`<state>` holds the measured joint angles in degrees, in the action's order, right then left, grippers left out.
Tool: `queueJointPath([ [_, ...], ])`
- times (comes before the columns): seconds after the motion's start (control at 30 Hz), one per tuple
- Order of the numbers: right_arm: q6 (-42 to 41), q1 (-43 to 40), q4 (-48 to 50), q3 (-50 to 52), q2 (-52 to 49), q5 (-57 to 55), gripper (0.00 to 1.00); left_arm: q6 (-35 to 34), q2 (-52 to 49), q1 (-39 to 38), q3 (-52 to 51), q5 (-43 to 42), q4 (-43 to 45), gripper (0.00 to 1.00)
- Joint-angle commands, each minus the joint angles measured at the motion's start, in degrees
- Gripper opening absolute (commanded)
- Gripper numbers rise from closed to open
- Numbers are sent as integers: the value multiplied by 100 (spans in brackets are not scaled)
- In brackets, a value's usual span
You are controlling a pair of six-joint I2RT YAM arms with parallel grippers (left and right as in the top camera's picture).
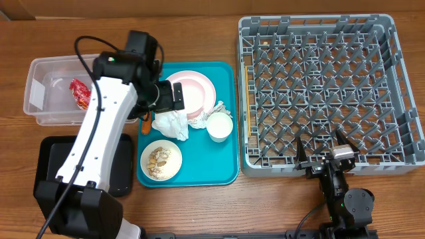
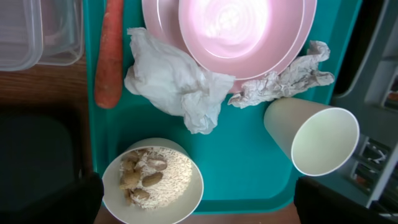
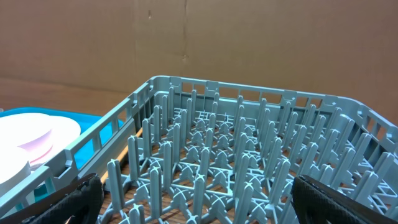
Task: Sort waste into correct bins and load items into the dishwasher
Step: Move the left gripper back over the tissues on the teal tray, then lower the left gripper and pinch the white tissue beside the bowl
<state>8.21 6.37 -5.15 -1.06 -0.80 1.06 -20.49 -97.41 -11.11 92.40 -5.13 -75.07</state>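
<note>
Far left: clear tub (image 1: 36, 99) with red wrapper (image 1: 80, 93) inside. Just below, black tray (image 1: 52, 154), partly under the left arm (image 1: 99, 133). Centre: teal tray (image 1: 212, 166) bearing a plate (image 1: 199, 89) at the top, a big napkin (image 1: 171, 125) touching its lower edge, a smaller napkin (image 1: 216, 108) at its right, a cup (image 1: 220, 126) just under that, and a bowl (image 1: 174, 171) of crumbs (image 1: 159, 159) lower left. Sliver of orange carrot (image 1: 143, 126) beside the big napkin, mostly hidden by the arm. Left gripper (image 1: 174, 97) over the plate's left rim. Right: grey rack (image 1: 319, 86). Right gripper (image 1: 323, 151) above the rack's near wall, jaws spread wide.
</note>
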Motion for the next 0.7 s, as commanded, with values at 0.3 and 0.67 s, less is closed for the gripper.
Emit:
queueJointPath([
  [0.3,17,-39,33,59,61,-31,100,-551,0,-328,-1058,555,782,93],
  [0.67,17,-39,33,59,61,-31,100,-553,0,-328,-1864,125,1902,92],
])
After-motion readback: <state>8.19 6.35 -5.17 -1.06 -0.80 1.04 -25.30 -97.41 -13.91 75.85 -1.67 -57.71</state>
